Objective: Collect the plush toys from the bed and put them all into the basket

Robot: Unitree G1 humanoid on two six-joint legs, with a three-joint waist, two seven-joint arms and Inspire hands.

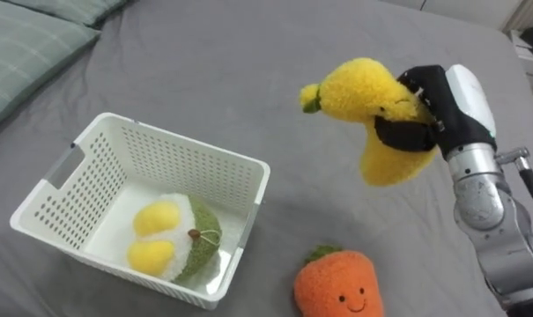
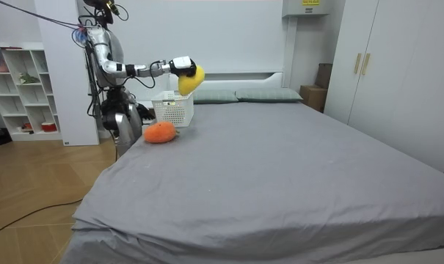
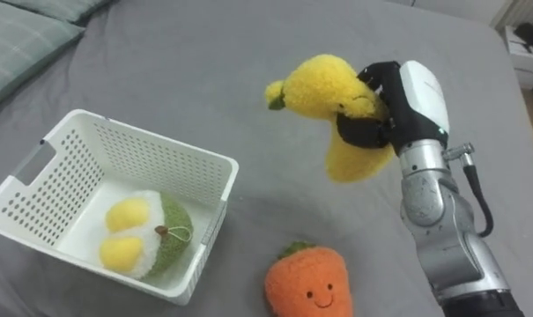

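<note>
Banana plush (image 1: 372, 110) is held above the bed (image 1: 248, 62), right of the white basket (image 1: 204, 172), with the fingers of the right hand (image 1: 444, 107) curled around its middle, probably so it clears the rim. A carrot plush (image 1: 341, 286) lies on the bed nearby.

Banana toy (image 1: 372, 106): fuzzy yellow plush, which I read as soft pile.
Right hand (image 1: 432, 99): matt black fingers, glossy white plastic shell, brushed metal at the wrist.
Basket (image 1: 204, 163): smooth white perforated plastic.
Toy in basket (image 1: 173, 238): green-and-yellow plush.
Carrot toy (image 1: 336, 286): orange plush.
Bed sheet (image 1: 231, 70): matt grey cloth, which I see lying smooth.
</note>
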